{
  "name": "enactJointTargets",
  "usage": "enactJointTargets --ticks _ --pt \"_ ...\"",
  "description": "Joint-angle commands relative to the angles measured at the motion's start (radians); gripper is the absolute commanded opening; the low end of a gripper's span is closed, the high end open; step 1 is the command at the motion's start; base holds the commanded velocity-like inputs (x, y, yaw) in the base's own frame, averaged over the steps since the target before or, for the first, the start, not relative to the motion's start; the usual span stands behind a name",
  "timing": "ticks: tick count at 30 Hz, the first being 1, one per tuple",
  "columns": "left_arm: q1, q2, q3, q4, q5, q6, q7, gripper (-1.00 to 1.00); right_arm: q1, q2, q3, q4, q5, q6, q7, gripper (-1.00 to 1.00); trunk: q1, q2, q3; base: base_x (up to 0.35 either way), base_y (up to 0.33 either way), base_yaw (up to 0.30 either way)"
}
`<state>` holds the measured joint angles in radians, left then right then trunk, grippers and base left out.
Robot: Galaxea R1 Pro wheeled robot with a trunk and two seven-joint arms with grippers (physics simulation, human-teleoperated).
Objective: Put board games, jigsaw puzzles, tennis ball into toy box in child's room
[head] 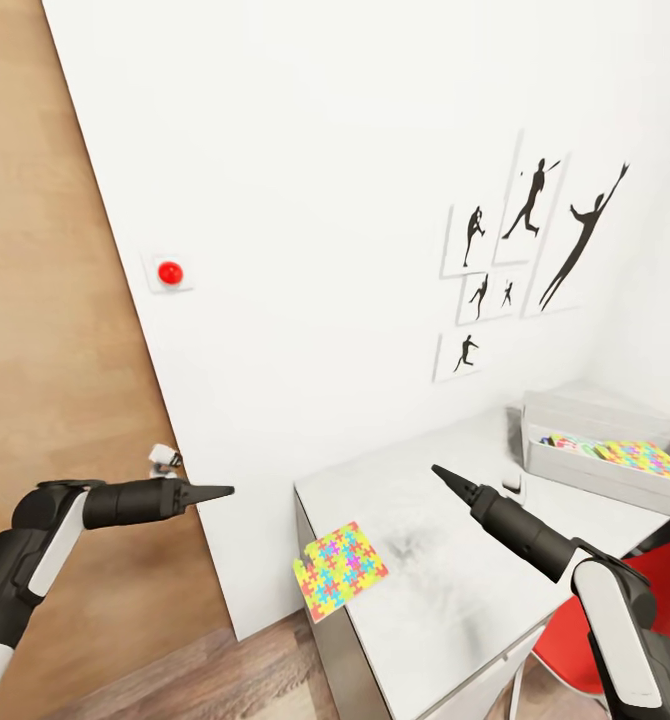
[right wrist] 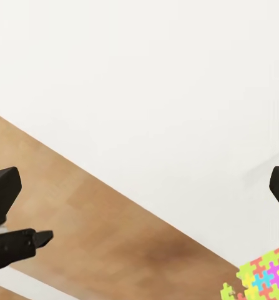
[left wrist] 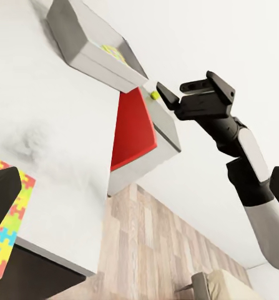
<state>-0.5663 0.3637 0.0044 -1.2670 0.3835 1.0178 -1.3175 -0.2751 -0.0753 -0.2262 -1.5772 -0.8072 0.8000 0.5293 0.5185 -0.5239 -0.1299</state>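
One jigsaw puzzle (head: 340,568) (left wrist: 7,225) (right wrist: 264,281) lies on the near left corner of the light grey table (head: 445,590), hanging over its edge. The toy box (head: 575,468) (left wrist: 92,59) stands at the table's far right, with a second jigsaw puzzle (head: 647,459) and a colourful board game (head: 567,440) inside. The tennis ball (left wrist: 154,95) rests on the table beside the box, far from my right gripper's tip. My right gripper (head: 443,474) (right wrist: 139,184) hovers open and empty over the table's middle. My left gripper (head: 215,491) (left wrist: 142,184) hangs open left of the table, in front of the wall. The bed is out of view.
A white wall (head: 305,200) with a red button (head: 170,271) and black sports silhouettes (head: 525,260) stands right behind the table. A wooden panel (head: 45,300) is at the left. A red chair (head: 615,610) sits under the table's right side. Wood-plank floor (head: 245,670) lies below.
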Motion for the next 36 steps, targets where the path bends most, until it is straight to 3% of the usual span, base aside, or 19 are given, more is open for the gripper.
enactJointTargets --ticks 1,22,26,30,33,36 --pt "-0.001 0.0 0.0 0.001 0.003 0.008 0.001 1.0 -0.001 0.0 -0.003 0.0 -0.002 0.007 0.002 1.0 0.004 -0.009 -0.005 0.0 0.0 0.0" --pt "-0.001 -0.003 0.003 0.021 0.003 0.01 0.01 1.0 -0.001 -0.001 -0.032 0.0 -0.004 0.01 0.01 1.0 0.085 -0.156 -0.071 0.0 0.0 0.0" --pt "-0.001 -0.003 0.003 0.027 0.004 0.011 0.012 1.0 0.001 -0.005 -0.082 -0.001 -0.005 0.016 0.043 1.0 0.1 -0.184 -0.083 0.0 0.0 0.0" --pt "-0.004 -0.009 0.002 0.065 0.004 0.01 0.03 1.0 0.044 -0.022 -0.187 -0.005 -0.009 0.02 0.16 1.0 0.116 -0.212 -0.096 0.0 0.0 0.0" --pt "-0.013 -0.028 0.002 0.105 0.004 0.01 0.061 1.0 0.068 -0.029 -0.262 -0.005 -0.01 0.027 0.267 1.0 0.127 -0.233 -0.105 0.0 0.0 0.0" --pt "-0.023 -0.052 0.002 0.143 0.005 0.01 0.1 1.0 0.075 -0.031 -0.304 -0.006 -0.01 0.049 0.32 1.0 0.139 -0.254 -0.115 0.0 0.0 0.0"
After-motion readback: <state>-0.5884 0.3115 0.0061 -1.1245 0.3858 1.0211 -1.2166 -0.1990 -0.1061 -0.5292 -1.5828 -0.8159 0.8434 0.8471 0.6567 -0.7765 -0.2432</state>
